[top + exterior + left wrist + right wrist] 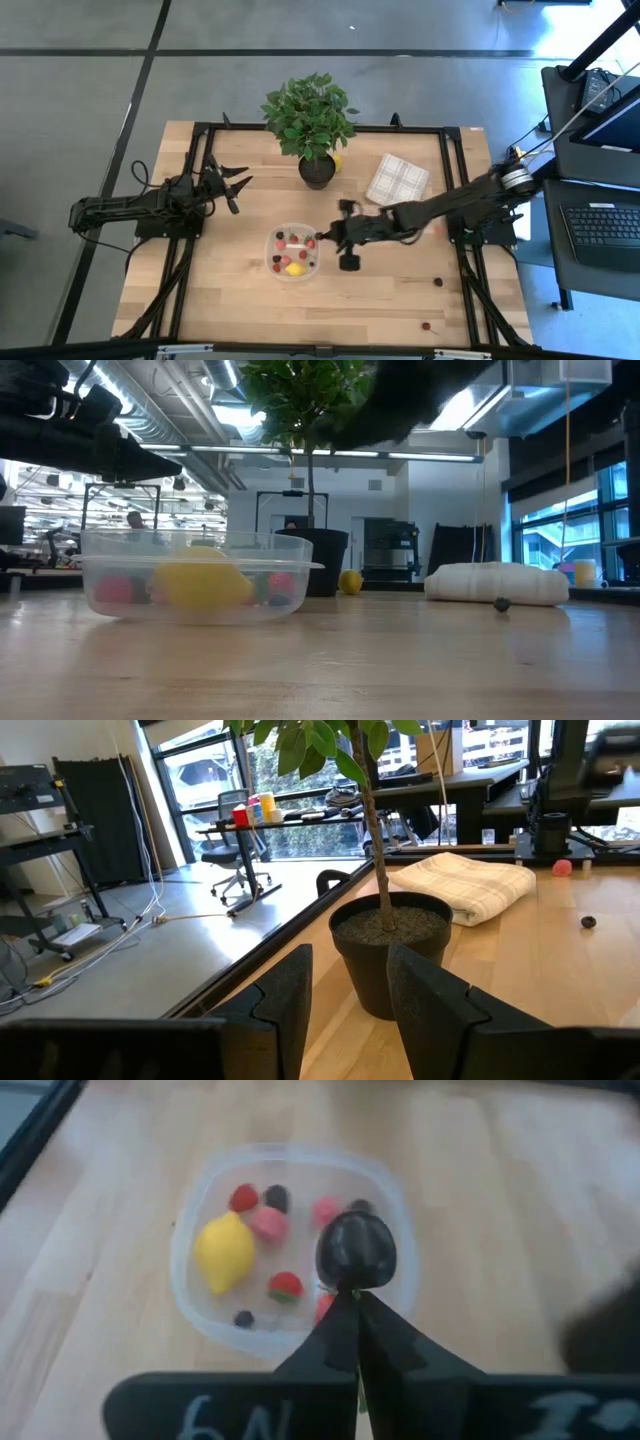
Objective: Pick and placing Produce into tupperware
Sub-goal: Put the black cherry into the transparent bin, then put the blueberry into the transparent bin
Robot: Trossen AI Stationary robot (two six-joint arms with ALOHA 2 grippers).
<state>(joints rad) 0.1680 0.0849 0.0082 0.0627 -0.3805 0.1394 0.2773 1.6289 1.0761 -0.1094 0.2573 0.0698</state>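
My surface (230,290) is pale wood framed by dark rails, with grey floor around it and an office space beyond. The right hand (356,1298) hangs over the tub (296,252), near its right edge, its fingers pinched together on a dark plum (356,1250); from the wrist camera I see the plum just above the tub's interior. The tub sits near the middle of the surface, in front of the plant (310,120). Inside it I count a lemon (224,1251), red, pink and dark berries, including a strawberry (285,1286) beside the lemon.

Loose produce lies well apart from the hand: a dark berry (437,282) toward the right rail, a red berry (425,325) near the front edge, and a second lemon (337,161) touching the pot's right side. The cloth (397,179) lies right of the plant.

The left hand (232,183) rests at the left side, its fingers spread apart with nothing between them, pointing toward the pot (390,952).
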